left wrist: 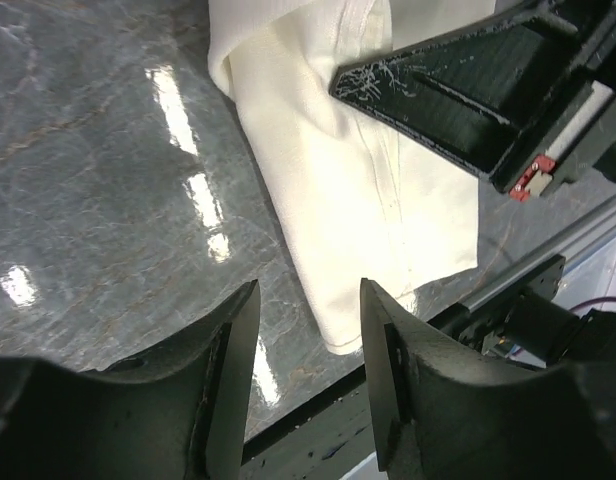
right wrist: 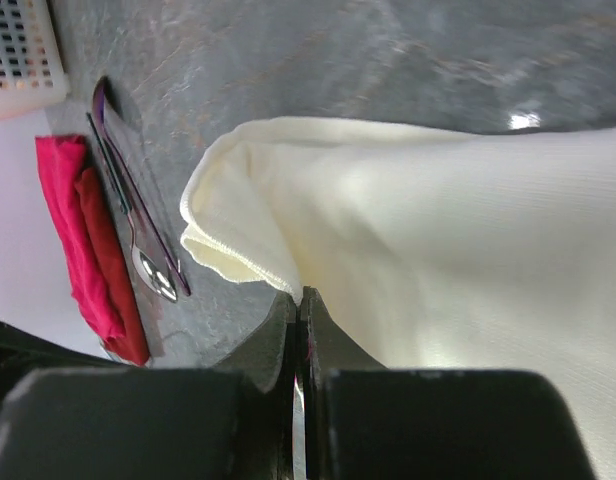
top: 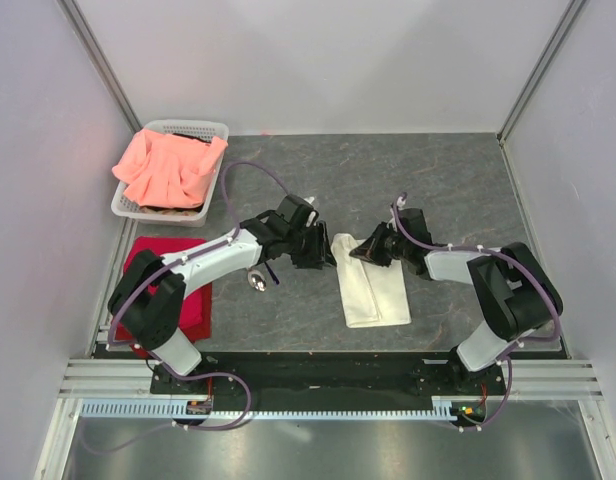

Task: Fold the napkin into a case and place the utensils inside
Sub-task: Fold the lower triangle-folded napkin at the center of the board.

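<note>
Your left hand (left wrist: 308,290) stands open, its two fingers (left wrist: 233,370) spread with a plain gap between them and nothing in their hold; through that gap you see bare tabletop (top: 438,180) and the lower corner of the cream-white cloth. It hovers just left of the case (top: 376,290), near its upper left corner. The case itself lies flat on the tabletop between your two arms, a narrow folded pouch with its long side running toward you, its near end close to the front edge. Your right hand (right wrist: 300,300) is pinched fully closed at the far end of the case, its fingertips meeting on the top layer of cloth, which rises there so that the mouth gapes and a lower lip of cloth shows underneath. The utensils (top: 260,278) are not inside: they lie together on the tabletop to the left of the case, apart from it, under your left arm, the shiny spoon bowl toward you and the dark purple handles pointing away. Just beyond them on the left lies the red cloth (top: 193,300). In the far left corner sits a white basket (top: 188,128) with the salmon-pink cloth (top: 168,165) heaped in it.
</note>
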You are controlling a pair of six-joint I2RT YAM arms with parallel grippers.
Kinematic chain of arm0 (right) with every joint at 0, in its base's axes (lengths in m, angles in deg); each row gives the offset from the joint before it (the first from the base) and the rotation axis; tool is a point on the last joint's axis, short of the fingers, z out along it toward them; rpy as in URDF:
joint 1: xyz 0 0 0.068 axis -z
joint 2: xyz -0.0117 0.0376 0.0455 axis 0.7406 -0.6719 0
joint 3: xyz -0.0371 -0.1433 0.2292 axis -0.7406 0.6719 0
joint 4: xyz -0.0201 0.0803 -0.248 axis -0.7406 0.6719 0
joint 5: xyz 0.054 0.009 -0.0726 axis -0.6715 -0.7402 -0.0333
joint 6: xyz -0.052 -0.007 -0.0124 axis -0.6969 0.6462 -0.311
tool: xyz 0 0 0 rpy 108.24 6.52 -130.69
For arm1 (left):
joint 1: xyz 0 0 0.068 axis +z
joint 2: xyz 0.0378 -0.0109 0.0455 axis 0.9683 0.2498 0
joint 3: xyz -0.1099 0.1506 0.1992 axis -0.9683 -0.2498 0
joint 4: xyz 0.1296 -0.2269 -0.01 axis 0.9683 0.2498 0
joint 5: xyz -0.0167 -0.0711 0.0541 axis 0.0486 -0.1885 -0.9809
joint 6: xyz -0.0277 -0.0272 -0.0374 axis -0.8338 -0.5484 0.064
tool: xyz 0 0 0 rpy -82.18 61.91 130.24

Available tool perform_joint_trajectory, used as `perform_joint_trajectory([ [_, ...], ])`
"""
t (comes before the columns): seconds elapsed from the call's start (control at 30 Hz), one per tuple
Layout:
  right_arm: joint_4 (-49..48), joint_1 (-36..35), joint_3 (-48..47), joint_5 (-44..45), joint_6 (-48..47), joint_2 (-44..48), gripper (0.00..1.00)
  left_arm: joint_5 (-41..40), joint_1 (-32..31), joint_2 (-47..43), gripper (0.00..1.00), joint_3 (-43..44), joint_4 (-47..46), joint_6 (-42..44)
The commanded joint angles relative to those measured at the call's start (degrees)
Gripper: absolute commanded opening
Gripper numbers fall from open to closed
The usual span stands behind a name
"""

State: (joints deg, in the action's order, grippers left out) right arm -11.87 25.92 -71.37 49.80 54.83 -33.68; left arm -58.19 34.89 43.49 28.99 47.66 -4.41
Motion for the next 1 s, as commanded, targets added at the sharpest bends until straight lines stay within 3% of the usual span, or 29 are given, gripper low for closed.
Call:
perform_joint_trajectory([
  [0.0, -4.3, 2.3, 4.2, 0.2, 5.1, 4.4, 0.00, 0.3, -1.3, -2.1, 0.51, -0.7, -4.2, 3.3],
  [0.33, -3.4, 6.0, 6.1, -2.0, 2.8, 6.1, 0.00, 2.4, 1.3, 6.8, 0.49, 8.8, -2.8, 1.2],
  [0.4, -2.8, 6.1, 6.4, -1.5, 1.9, 6.6, 0.00, 2.7, 2.0, 10.2, 0.54, 12.6, -2.5, 1.6],
  [0.57, -2.6, 7.4, 6.5, -3.6, 1.1, 6.7, 0.05, 0.6, 1.5, 15.7, 0.60, 19.4, -2.0, 8.5],
  [0.8, -3.5, 8.4, 6.9, -6.1, 1.4, 6.3, 0.06, -7.5, -2.1, 19.2, 0.51, 23.9, -3.2, 25.6],
  [0.9, -3.4, 8.6, 7.1, -6.4, 0.8, 6.2, 0.06, -4.2, -2.1, 19.2, 0.51, 25.1, -3.2, 23.2],
  [0.97, -3.5, 8.7, 7.1, -6.3, 0.7, 6.1, 0.06, -3.1, -2.1, 19.7, 0.60, 26.3, -2.7, 20.8],
])
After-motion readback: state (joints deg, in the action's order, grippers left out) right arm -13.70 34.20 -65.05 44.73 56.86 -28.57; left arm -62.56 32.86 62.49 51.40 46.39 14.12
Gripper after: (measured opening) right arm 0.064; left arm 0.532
